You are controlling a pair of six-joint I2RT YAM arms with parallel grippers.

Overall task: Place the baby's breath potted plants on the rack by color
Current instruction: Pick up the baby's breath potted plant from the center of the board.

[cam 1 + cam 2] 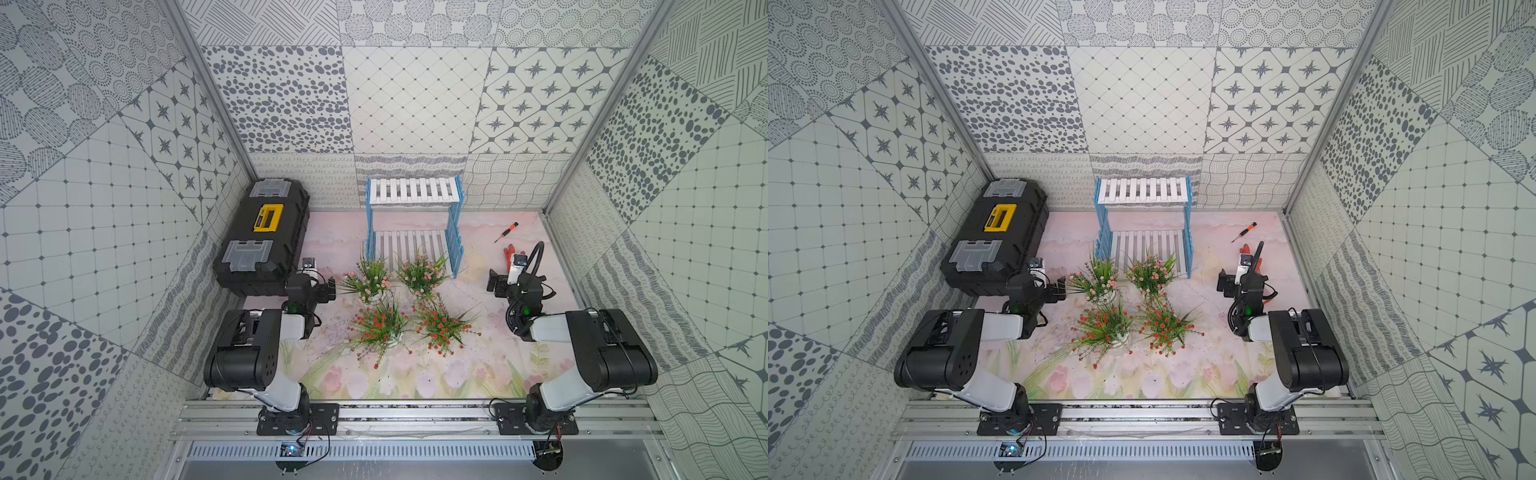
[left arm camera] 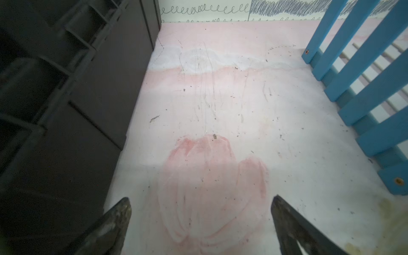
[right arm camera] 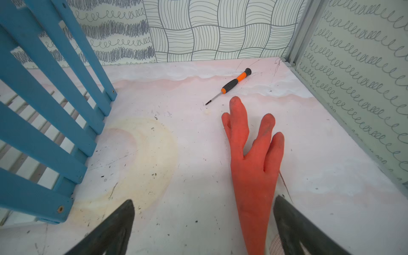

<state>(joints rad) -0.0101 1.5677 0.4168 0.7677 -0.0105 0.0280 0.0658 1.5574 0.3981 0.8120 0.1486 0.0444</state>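
Plainly, not yet begun: nothing on either shelf, all four carries left to do. Starting at the left fingers (image 1: 331,288): parted to the full, gripping nothing, poised over bare surface (image 2: 220,106) between the black toolbox (image 1: 262,237) and the rack (image 1: 369,220), just beside the left pink plant (image 1: 370,278). Over at the right fingers (image 1: 494,281): likewise spread wide and clamped on nothing, hanging above an orange glove (image 3: 254,165) lying flat on the surface; hard to say from the wrist view whether brushing it or merely over it. Beyond the glove, a small screwdriver (image 3: 236,82), apart from everything else. Between the two arms, four upright plants in white pots, bunched in a tight square: the right pink plant (image 1: 422,272) beside the left one, both just in front of the lower shelf (image 1: 409,245); the left red-orange plant (image 1: 384,324) and the right red-orange plant (image 1: 440,324) nearer the arm bases. Farther back, the upper shelf (image 1: 413,191), bare like the lower. Judging from that, one colour owed to each shelf, with the left pink plant the handiest first pick for the left fingers.
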